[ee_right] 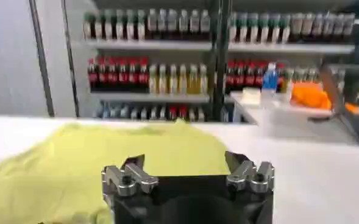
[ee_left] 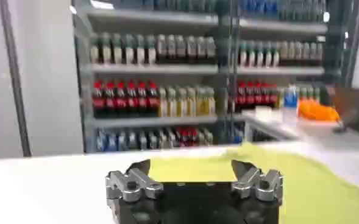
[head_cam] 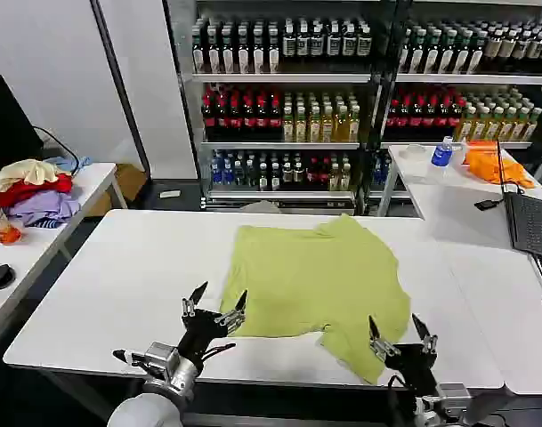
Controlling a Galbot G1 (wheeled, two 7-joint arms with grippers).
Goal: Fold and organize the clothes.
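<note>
T-shirt is basically still at square one, so you've got pretty much the whole job ahead of you. It's lying spread out but rumpled on the white table, roughly in the middle, with one corner drooping toward the near edge on your right side. No clean fold lines that I can make out, sleeves not tucked in, and one sleeve lies flat close to the table edge.

Your left gripper hovers over the table just beside the shirt's left edge, jaws wide apart, holding nothing. Your right gripper sits at the near edge right by that drooping corner, jaws also spread and empty.

So my read: nothing folded yet, nothing grabbed yet. You'd probably want to flatten it first, then do the folds, then park it somewhere tidy. All of that's still left.
</note>
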